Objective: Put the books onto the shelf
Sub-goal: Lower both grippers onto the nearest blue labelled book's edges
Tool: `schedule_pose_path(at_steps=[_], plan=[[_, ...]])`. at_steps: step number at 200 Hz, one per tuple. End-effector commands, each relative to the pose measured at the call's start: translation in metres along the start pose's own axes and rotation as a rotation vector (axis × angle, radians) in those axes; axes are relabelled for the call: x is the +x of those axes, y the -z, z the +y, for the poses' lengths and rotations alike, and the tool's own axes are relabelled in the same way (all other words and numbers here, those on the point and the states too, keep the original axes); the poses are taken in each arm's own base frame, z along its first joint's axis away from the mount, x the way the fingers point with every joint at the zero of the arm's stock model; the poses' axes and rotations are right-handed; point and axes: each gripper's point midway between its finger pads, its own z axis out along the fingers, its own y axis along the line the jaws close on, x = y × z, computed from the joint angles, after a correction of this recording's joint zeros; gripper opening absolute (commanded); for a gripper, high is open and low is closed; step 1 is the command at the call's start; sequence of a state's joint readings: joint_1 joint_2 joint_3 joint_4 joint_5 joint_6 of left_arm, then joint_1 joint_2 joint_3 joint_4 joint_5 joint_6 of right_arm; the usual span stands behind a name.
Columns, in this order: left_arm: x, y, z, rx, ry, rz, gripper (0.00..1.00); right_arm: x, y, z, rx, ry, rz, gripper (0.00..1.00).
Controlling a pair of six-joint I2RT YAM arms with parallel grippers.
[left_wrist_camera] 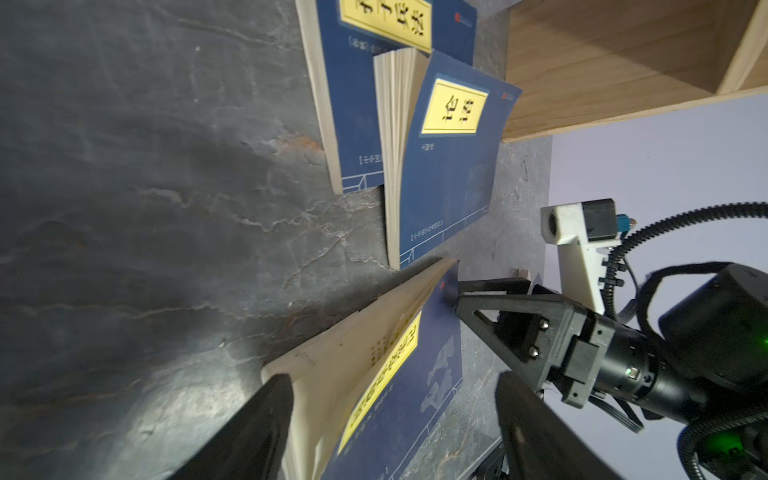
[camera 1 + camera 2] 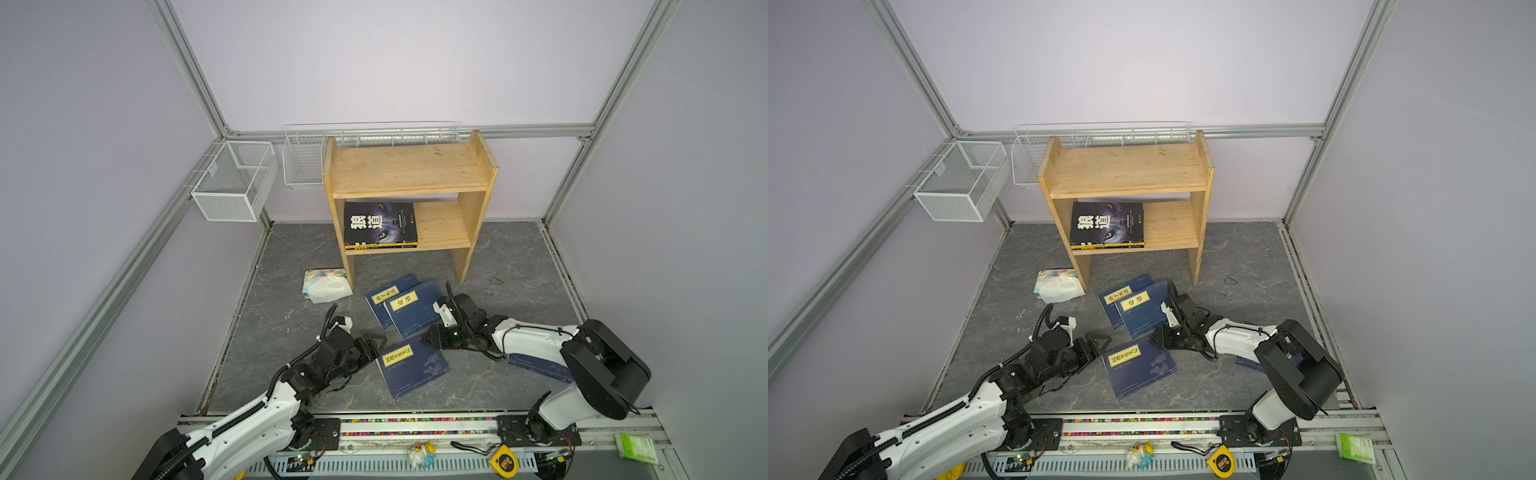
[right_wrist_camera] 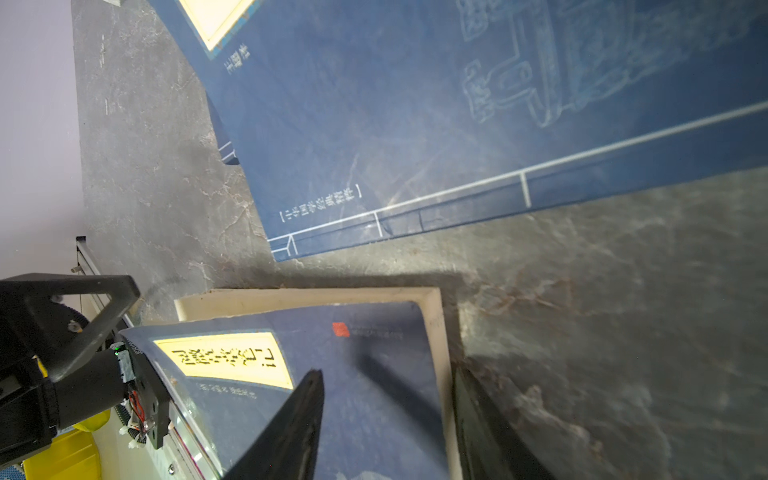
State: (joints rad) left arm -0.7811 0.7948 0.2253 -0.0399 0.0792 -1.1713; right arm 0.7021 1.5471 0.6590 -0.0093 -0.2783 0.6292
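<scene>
Left wrist view: a navy book [image 1: 436,332] is straddled by the wide-open left gripper [image 1: 395,376]; its corner is bracketed by the right gripper [image 1: 488,289], whether clamped cannot be told.

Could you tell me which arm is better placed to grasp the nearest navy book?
Probably left: the left gripper holds open fingers astride the navy book's page edge; the right gripper only meets its corner.

our two arms [image 2: 249,424] wear white shells, black joints, ribbed black cables [image 1: 665,222] (screws silver), triangular black fingers [image 1: 498,311].
</scene>
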Motion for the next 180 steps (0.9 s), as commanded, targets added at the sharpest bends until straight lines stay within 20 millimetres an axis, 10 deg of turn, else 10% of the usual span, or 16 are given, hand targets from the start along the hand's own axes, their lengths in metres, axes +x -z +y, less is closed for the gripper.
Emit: schedule_pose_path(at_steps=[1,180], plan=[[0.02,-0.005,0.03,-0.069,0.052,0.072,0.77,0.04,-0.009,-0.036,0.134,-0.063,0.139,0.53],[0.031,-0.024,-0.053,0.034,-0.069,0.156,0.59,0.044,-0.011,-0.043,0.154,-0.074,0.147,0.49]])
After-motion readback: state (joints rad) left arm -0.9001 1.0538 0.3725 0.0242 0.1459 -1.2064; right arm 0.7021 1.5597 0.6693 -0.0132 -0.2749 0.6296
